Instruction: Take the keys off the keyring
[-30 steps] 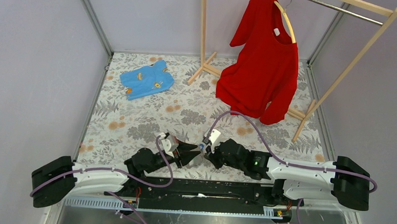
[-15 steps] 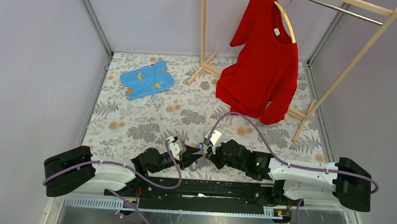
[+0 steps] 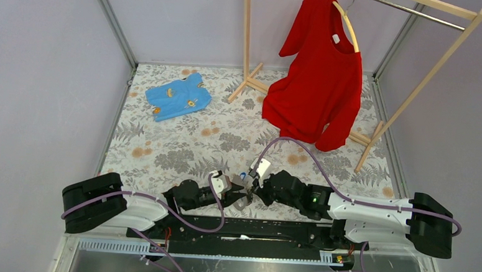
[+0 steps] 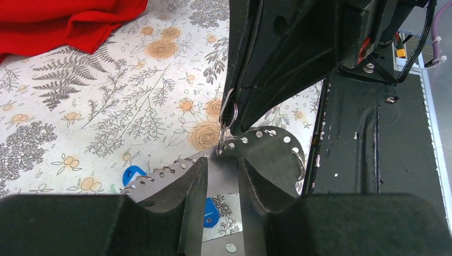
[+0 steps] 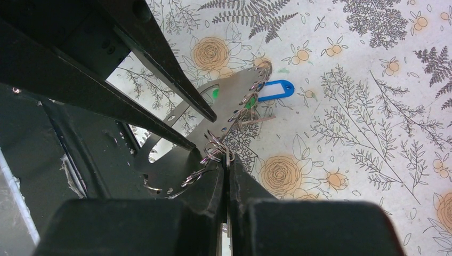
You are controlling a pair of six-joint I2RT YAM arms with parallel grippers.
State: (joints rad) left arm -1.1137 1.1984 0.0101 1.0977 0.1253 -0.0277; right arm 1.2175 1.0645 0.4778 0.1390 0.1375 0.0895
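Observation:
The keyring is a curved steel plate point(image 5: 234, 93) point(image 4: 266, 149) with holes and small split rings along its edge, held in the air near the table's front edge point(image 3: 244, 203). Blue tags point(image 5: 274, 89) point(image 4: 130, 175) of the keys hang at its rings; the tiny keys themselves are hard to make out. My right gripper point(image 5: 226, 162) point(image 3: 252, 188) is shut on one split ring point(image 4: 233, 112) that links into a hole of the plate. My left gripper point(image 4: 222, 160) point(image 3: 241, 189) faces it with jaws partly apart, tips over the plate's face. Whether they touch it I cannot tell.
The black base rail point(image 4: 368, 160) point(image 3: 240, 229) runs right beside the plate. Farther back, a red shirt point(image 3: 319, 84) hangs on a wooden rack point(image 3: 249, 49), whose foot stands on the flowered cloth. A blue garment point(image 3: 178, 96) lies at the back left.
My left arm has moved down, bringing its fingertips over the plate. The right gripper has stayed shut and has barely moved.

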